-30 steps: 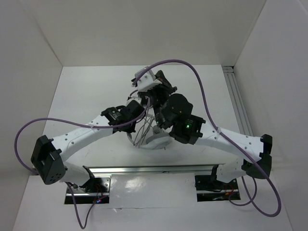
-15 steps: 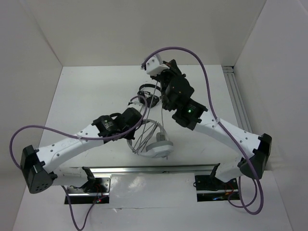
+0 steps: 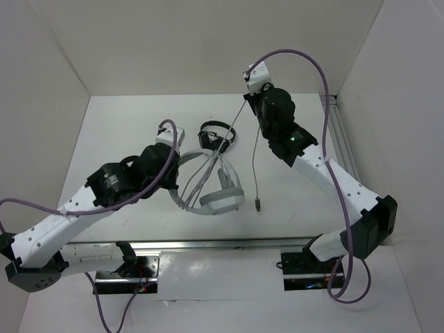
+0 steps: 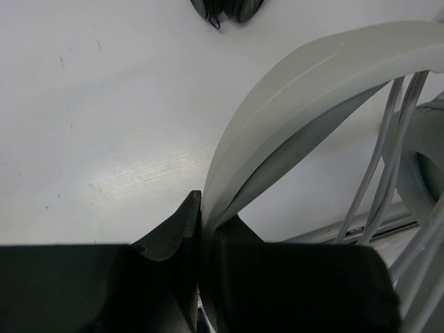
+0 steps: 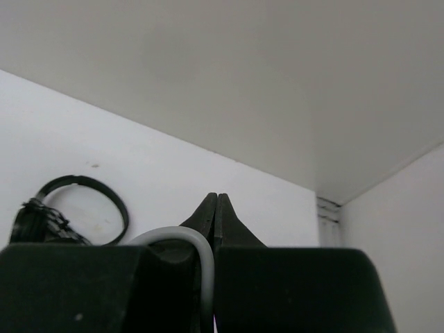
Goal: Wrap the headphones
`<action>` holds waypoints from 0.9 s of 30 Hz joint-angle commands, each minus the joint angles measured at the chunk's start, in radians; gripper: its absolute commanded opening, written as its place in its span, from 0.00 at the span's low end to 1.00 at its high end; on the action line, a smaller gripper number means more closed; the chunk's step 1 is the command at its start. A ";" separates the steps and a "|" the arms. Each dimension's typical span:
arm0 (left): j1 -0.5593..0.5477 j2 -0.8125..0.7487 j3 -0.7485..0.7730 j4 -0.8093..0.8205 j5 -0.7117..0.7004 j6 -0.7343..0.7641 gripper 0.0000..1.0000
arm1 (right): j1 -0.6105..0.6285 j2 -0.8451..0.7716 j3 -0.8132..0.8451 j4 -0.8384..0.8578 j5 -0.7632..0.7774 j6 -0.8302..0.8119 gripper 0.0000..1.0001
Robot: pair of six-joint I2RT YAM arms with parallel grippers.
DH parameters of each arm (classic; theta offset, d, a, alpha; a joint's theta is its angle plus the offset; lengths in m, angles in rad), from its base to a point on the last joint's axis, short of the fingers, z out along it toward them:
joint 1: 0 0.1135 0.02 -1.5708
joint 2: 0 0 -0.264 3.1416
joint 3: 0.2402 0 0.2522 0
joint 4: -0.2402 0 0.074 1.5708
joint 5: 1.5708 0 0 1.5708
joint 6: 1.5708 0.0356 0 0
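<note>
The white headphones (image 3: 223, 201) hang above the table's middle, one ear cup up. My left gripper (image 3: 177, 165) is shut on their wide headband (image 4: 312, 76), which fills the left wrist view between the jaws at the gripper's tips (image 4: 205, 208). Several turns of the thin grey cable (image 4: 388, 152) cross the band. My right gripper (image 3: 248, 101) is raised at the back right, shut on the cable (image 5: 189, 239). One stretch runs taut from it to the headphones. The free end hangs down to the plug (image 3: 259, 205). In the right wrist view the fingertips meet at the gripper's tip (image 5: 216, 201).
Small black headphones (image 3: 215, 135) lie behind the white ones and show in the right wrist view (image 5: 69, 208) and at the top of the left wrist view (image 4: 229, 7). White walls enclose the table. A metal rail (image 3: 341, 146) runs along the right side.
My right arm has swung down and back to the right, drawing the cable out taut. My left arm has risen with the headband, and the headphones now hang uncovered.
</note>
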 commanded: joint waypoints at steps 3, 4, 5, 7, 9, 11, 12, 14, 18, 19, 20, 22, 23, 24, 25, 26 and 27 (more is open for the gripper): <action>-0.017 -0.057 0.170 -0.043 0.022 0.088 0.00 | -0.103 0.021 -0.059 -0.002 -0.207 0.238 0.00; -0.017 -0.044 0.219 -0.033 0.066 0.100 0.00 | -0.114 0.032 -0.069 -0.002 -0.265 0.252 0.00; -0.017 -0.033 0.239 -0.022 0.093 0.117 0.00 | -0.114 0.032 -0.082 0.007 -0.285 0.272 0.00; -0.017 -0.021 0.296 -0.010 0.127 0.140 0.00 | -0.114 0.055 -0.095 0.019 -0.313 0.295 0.00; -0.017 -0.007 0.331 0.001 0.141 0.140 0.00 | -0.114 0.055 -0.127 0.053 -0.400 0.335 0.00; -0.017 -0.007 0.373 0.030 0.141 0.131 0.00 | -0.114 0.064 -0.163 0.088 -0.559 0.356 0.00; -0.017 -0.007 0.382 0.047 0.141 0.119 0.00 | -0.114 0.073 -0.176 0.104 -0.621 0.385 0.00; -0.017 -0.007 0.396 0.088 0.124 0.098 0.00 | -0.114 0.089 -0.210 0.195 -0.779 0.418 0.00; -0.017 -0.016 0.405 0.228 0.133 0.079 0.00 | -0.094 0.162 -0.337 0.457 -1.140 0.563 0.00; -0.017 -0.016 0.405 0.242 0.133 0.058 0.00 | -0.075 0.185 -0.337 0.504 -1.176 0.614 0.00; -0.017 -0.005 0.417 0.253 0.145 0.048 0.00 | -0.064 0.229 -0.348 0.565 -1.199 0.635 0.00; -0.017 0.022 0.437 0.253 0.116 0.021 0.00 | -0.036 0.277 -0.348 0.628 -1.255 0.691 0.12; -0.017 0.033 0.462 0.253 0.070 0.021 0.00 | -0.027 0.327 -0.348 0.685 -1.269 0.712 0.17; -0.017 0.059 0.480 0.241 0.046 0.007 0.00 | -0.016 0.351 -0.348 0.706 -1.284 0.729 0.20; -0.017 0.073 0.498 0.230 0.014 -0.005 0.00 | -0.007 0.372 -0.348 0.725 -1.284 0.754 0.21; -0.017 0.085 0.538 0.210 -0.016 -0.005 0.00 | 0.010 0.410 -0.348 0.746 -1.295 0.764 0.22; -0.017 0.099 0.555 0.201 -0.074 -0.016 0.00 | 0.021 0.426 -0.358 0.797 -1.311 0.778 0.24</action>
